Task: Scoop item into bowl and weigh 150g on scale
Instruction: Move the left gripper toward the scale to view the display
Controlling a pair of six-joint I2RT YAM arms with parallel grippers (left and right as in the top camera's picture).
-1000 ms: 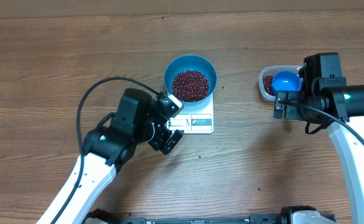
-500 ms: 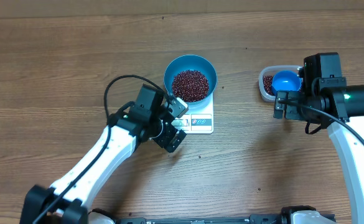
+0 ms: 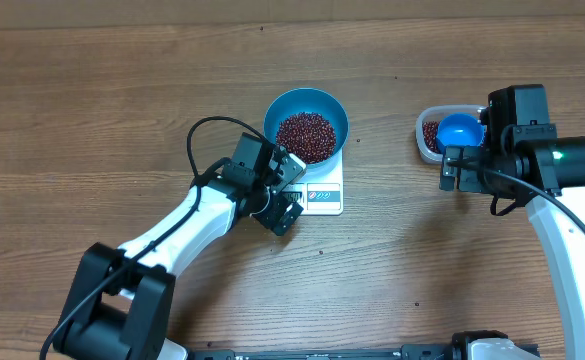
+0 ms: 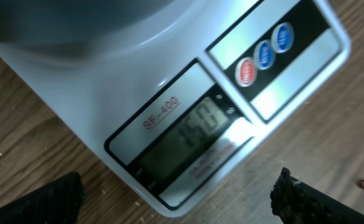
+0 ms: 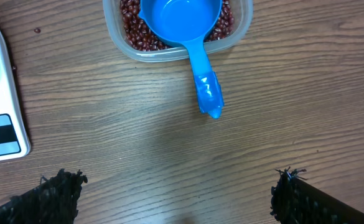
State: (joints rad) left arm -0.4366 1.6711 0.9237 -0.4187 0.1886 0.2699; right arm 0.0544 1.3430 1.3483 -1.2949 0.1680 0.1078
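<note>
My left gripper (image 3: 290, 197), wide open and empty, hovers at the scale (image 3: 324, 197), apparently so its camera can read the display. The beans (image 3: 305, 137) sit in the bowl (image 3: 272, 113) on top. My right gripper (image 5: 177, 200), equally open and empty, hangs near the scoop (image 5: 188, 25), parked in the tub (image 5: 242, 28).

white arms (image 3: 172, 237), black cables (image 3: 215, 119), black fingers (image 4: 45, 202)
</note>
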